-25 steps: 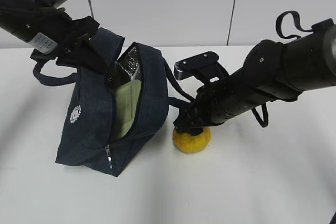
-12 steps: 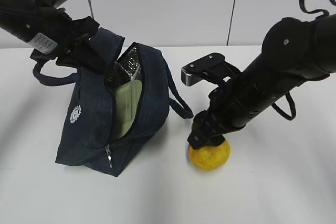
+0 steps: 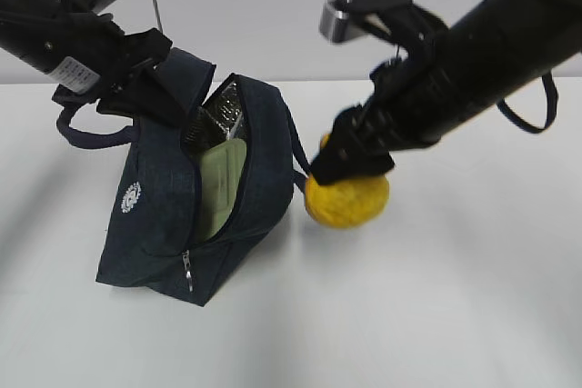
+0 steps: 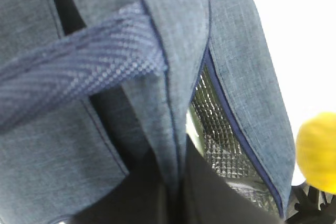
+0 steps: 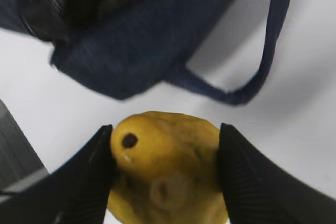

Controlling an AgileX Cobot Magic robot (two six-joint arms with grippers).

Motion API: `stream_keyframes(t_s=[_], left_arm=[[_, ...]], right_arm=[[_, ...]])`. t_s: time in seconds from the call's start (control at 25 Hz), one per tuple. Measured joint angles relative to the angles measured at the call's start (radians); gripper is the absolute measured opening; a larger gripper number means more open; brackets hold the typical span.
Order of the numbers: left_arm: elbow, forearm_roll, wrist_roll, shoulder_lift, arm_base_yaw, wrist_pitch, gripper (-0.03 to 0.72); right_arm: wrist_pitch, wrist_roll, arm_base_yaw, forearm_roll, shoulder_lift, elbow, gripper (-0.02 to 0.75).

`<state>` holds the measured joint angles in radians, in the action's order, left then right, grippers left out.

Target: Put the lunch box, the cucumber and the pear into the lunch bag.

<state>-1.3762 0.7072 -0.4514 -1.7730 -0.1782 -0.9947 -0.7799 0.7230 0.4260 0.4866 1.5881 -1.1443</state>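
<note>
Right wrist view, right gripper [image 5: 165,174] clenched on the yellow pear [image 5: 165,169], pear aloft beside the open lunch bag [image 3: 173,215], lunch box [image 3: 216,190] inside, left gripper [image 3: 150,88] pinching the bag's rim above the table [image 3: 436,315].

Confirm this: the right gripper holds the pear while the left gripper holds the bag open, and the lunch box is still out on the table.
Wrong on the lunch box: the exterior view shows it already inside the lunch bag. The rest stands: the right gripper holds the pear, and the left gripper holds the bag open.
</note>
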Motion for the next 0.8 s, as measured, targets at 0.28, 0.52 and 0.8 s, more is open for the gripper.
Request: stream_keyframes(t_s=[0.28,0.52,0.8], left_arm=[[0.000,0.009,0.000,0.000,0.000,0.002,-0.001],[0.000,0.018,0.000,0.000,0.000,0.002,-0.001],[0.000,0.019,0.000,0.000,0.000,0.004,-0.001]], right_arm=[[0.062,0.153,0.004,0.322,0.006,-0.143,0.414],[0.095,0.290,0.008,0.545,0.197,-0.237,0.412],[0.069,0.299,0.008,0.569,0.392,-0.390,0.501]])
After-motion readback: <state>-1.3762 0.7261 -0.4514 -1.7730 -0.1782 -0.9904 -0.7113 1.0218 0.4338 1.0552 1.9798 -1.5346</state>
